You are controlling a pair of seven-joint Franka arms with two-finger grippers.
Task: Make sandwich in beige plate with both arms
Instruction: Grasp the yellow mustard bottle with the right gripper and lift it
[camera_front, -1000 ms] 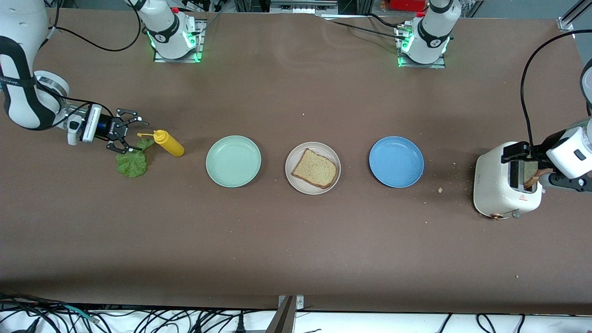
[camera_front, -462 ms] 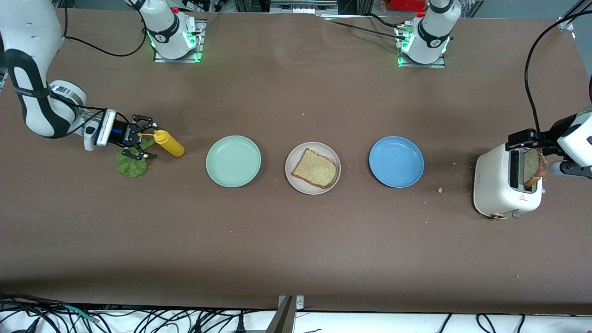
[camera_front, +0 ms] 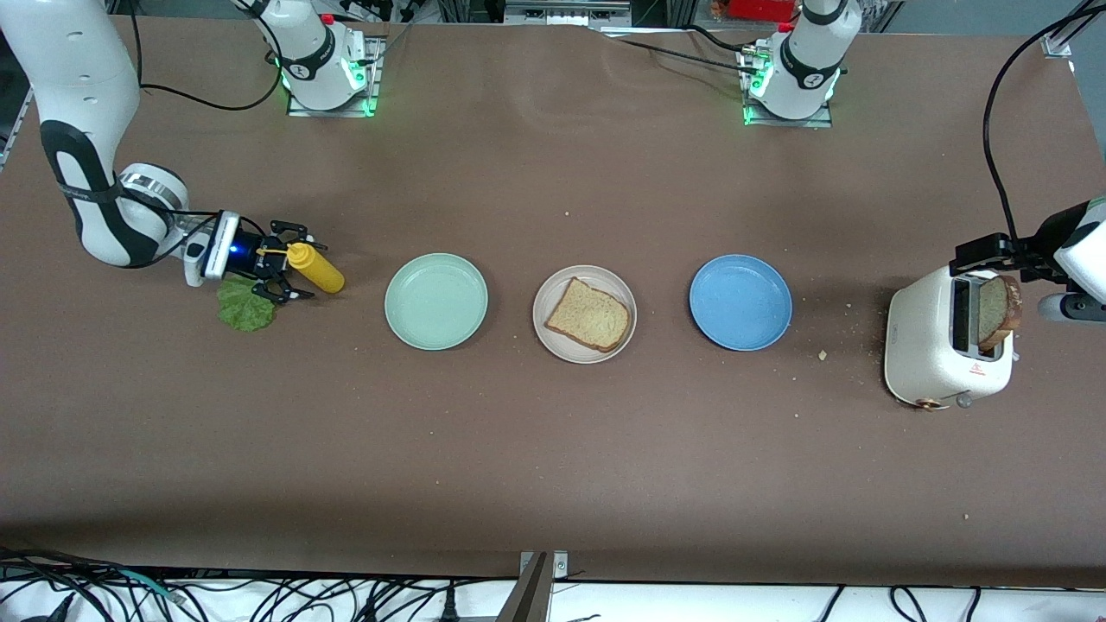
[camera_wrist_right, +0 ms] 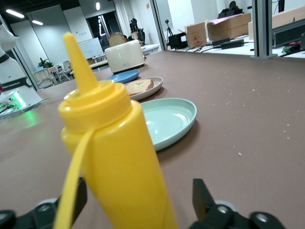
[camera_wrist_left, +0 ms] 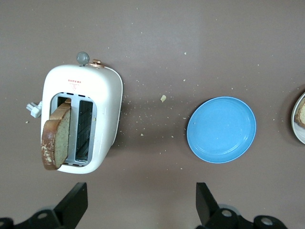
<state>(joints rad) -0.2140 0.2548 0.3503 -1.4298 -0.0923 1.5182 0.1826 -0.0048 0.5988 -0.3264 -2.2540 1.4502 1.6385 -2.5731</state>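
Observation:
One slice of brown bread (camera_front: 589, 314) lies on the beige plate (camera_front: 547, 333) at mid-table. A second slice (camera_front: 995, 311) stands tilted in a slot of the white toaster (camera_front: 929, 345) at the left arm's end. My left gripper (camera_wrist_left: 140, 195) hangs open and empty above the table beside the toaster (camera_wrist_left: 102, 105). The green lettuce leaf (camera_front: 244, 310) lies flat at the right arm's end. My right gripper (camera_front: 298, 262) is low over the leaf's edge, open, its fingers either side of a yellow squeeze bottle (camera_wrist_right: 114, 157) without clamping it.
A mint-green plate (camera_front: 436, 301) sits between the yellow bottle (camera_front: 316, 269) and the beige plate. A blue plate (camera_front: 740, 301) lies between the beige plate and the toaster. Crumbs are scattered near the toaster. The left arm's black cable runs up from its gripper.
My right gripper has slid toward the yellow bottle and now straddles it. My left gripper has drawn back from the toaster, leaving the slice in the slot.

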